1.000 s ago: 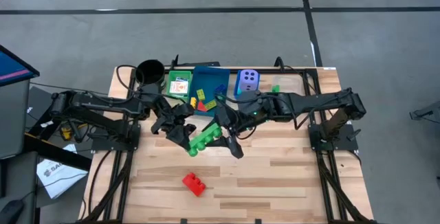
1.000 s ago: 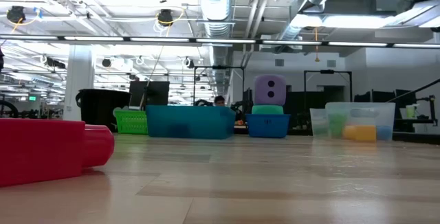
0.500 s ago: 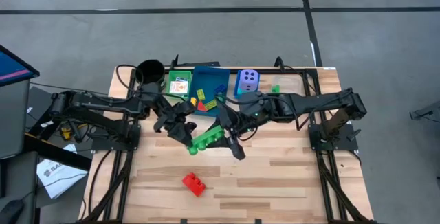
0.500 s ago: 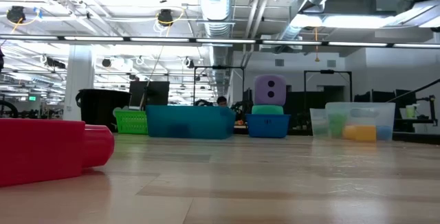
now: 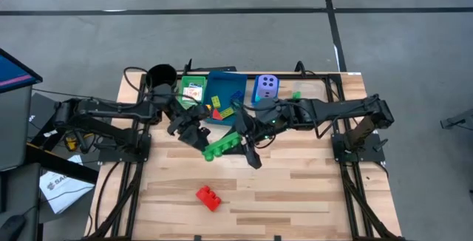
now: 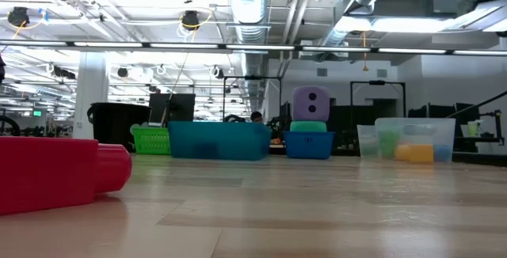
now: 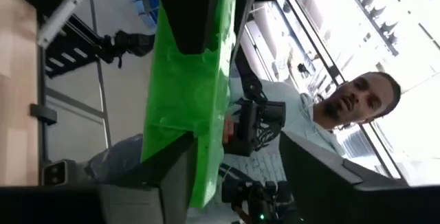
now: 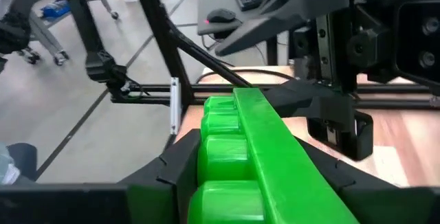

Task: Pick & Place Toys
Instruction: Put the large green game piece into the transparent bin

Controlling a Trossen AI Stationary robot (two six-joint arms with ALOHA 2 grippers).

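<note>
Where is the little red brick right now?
In the high view, the red brick lies alone on the wooden table's front part, left of centre, below the long green brick the grippers are handling.

You saw a long brick (image 5: 222, 146) held above mid-table between the left gripper (image 5: 198, 136) on its left and the right gripper (image 5: 245, 146) on its right. A small brick (image 5: 208, 197) lay alone near the front edge. Along the back edge stood a cup (image 5: 161, 75) at the left, then three trays side by side; a dice cube (image 5: 266, 87) sat right of the middle tray (image 5: 225, 86), with a card (image 5: 193, 92) in the tray to the left.
</note>
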